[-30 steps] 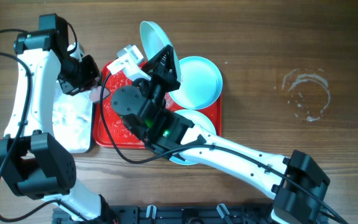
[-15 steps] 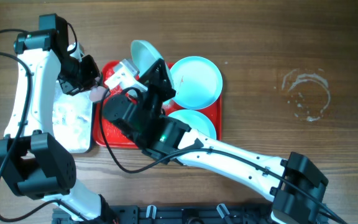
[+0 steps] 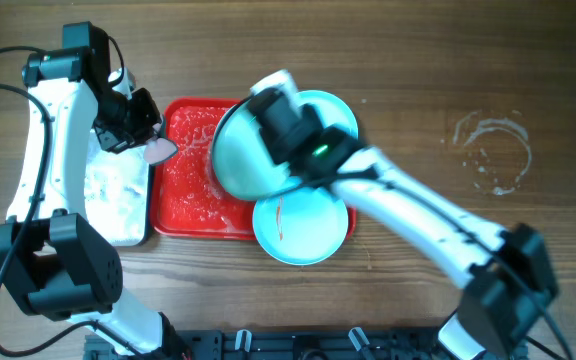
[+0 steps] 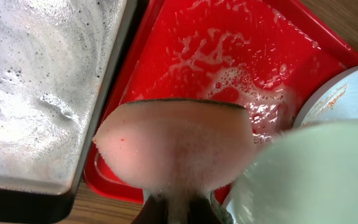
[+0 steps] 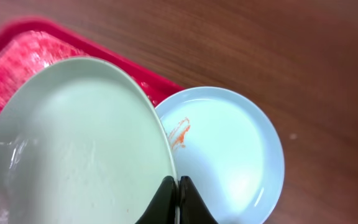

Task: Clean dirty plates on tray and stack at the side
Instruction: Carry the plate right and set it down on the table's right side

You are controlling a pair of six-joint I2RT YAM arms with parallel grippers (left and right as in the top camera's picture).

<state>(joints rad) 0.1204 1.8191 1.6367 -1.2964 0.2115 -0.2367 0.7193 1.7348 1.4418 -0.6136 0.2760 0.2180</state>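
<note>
My right gripper (image 5: 178, 185) is shut on the rim of a pale turquoise plate (image 5: 79, 143), which it holds tilted over the middle of the red tray (image 3: 188, 170). A second plate (image 3: 303, 228) with an orange smear lies at the tray's front right corner and overhangs the rim. A third plate (image 3: 340, 128) lies at the back right, half hidden by the arm. My left gripper (image 4: 178, 202) is shut on a foamy pink sponge (image 4: 173, 143) above the tray's left edge. Suds cover the tray floor (image 4: 229, 56).
A grey metal pan (image 3: 118, 200) with a black rim and full of foam stands left of the tray. A dried water ring (image 3: 493, 150) marks the bare wooden table on the right.
My right arm has swung to the right and carried its plate down from the tray's back edge to over its middle. The smeared front plate now shows. The left arm has not moved.
</note>
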